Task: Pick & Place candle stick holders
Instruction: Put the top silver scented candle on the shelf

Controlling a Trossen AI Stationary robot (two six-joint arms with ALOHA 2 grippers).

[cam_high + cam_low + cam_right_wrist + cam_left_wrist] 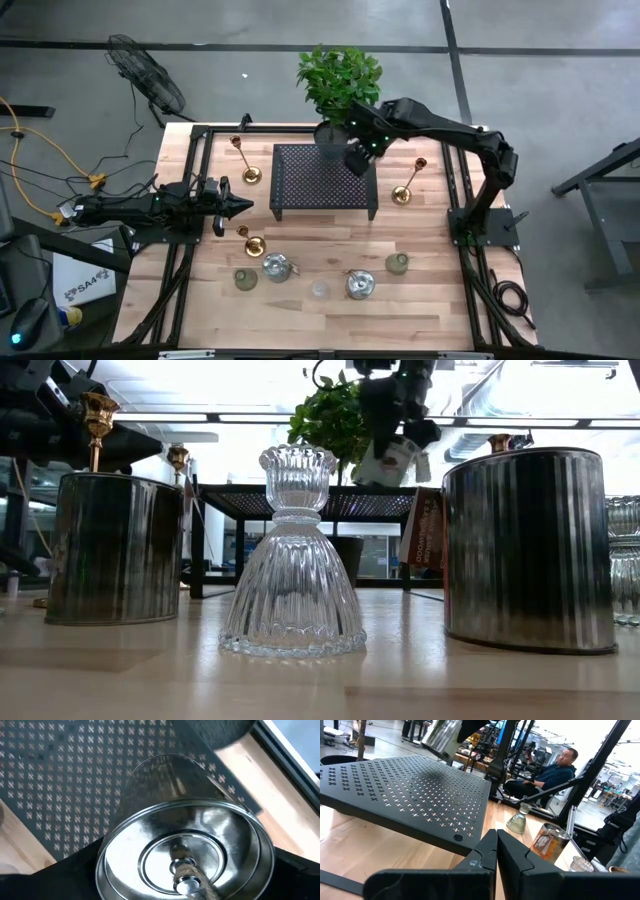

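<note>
My right gripper is over the far right part of the black perforated stand, shut on a squat shiny silver candle stick holder; it also shows in the low view. My left gripper is shut and empty, just left of the stand. Brass sticks stand on their round bases at the far left, the right and the near left. Two silver holders, two greenish ones and a clear glass one stand along the near side. My right gripper pinches the silver holder between its two fingers, one on each side of its round wall near the wide rim. The fingers come from above, slanting. The holder is tilted, its hollow end toward the wrist camera, and sits above the stand's top.
A leafy potted plant stands behind the stand at the far edge. Black frame rails run along the table's left and right sides. A person sits in the room beyond the table. Bare wood shows between the stand and the near row.
</note>
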